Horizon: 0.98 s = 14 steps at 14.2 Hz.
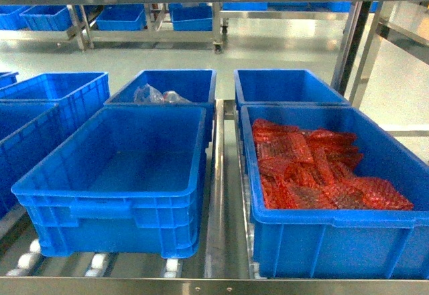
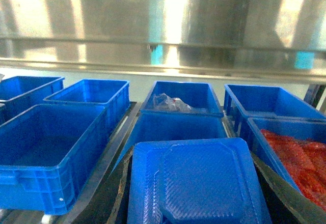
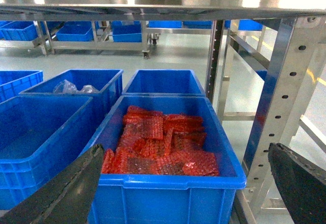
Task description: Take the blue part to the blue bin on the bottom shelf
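On head view I see an empty blue bin [image 1: 114, 181] at seven o'clock on the bottom shelf [image 1: 216, 241]. Left wrist view: my left gripper [image 2: 196, 193] grasps the blue part [image 2: 196, 178], at six o'clock. Right wrist view: my right gripper [image 3: 188, 193] hangs spread apart in front of the bin of red packets [image 3: 163, 145].

A blue bin [image 1: 333, 194] at the front right of the rack holds red bubble-wrap bags [image 1: 320, 167]. Behind it stands another blue bin [image 1: 285, 86]. A rear bin [image 1: 171, 87] holds clear plastic bags [image 1: 155, 96]. More blue bins [image 1: 120, 17] sit on distant racks.
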Motion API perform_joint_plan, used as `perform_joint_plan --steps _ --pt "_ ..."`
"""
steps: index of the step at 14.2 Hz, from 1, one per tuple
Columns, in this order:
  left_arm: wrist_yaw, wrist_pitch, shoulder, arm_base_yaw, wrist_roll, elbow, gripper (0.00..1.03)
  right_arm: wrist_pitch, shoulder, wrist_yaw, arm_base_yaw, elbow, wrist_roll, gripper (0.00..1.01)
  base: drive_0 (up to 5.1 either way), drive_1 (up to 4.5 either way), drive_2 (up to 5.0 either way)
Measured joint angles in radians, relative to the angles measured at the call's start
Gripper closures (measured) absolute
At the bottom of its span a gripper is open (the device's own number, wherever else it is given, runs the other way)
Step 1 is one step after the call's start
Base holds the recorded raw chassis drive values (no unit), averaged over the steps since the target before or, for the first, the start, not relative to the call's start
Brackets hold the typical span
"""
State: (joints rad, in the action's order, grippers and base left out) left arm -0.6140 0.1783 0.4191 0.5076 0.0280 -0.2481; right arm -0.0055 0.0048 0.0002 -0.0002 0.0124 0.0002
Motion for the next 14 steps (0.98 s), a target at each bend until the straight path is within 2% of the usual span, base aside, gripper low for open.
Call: perform_joint_plan --steps 14 --pt "0.001 -0.002 0.0 0.0 0.0 0.002 0.59 0.0 0.0 0.0 0.0 0.0 0.0 0.03 0.0 0.0 0.0"
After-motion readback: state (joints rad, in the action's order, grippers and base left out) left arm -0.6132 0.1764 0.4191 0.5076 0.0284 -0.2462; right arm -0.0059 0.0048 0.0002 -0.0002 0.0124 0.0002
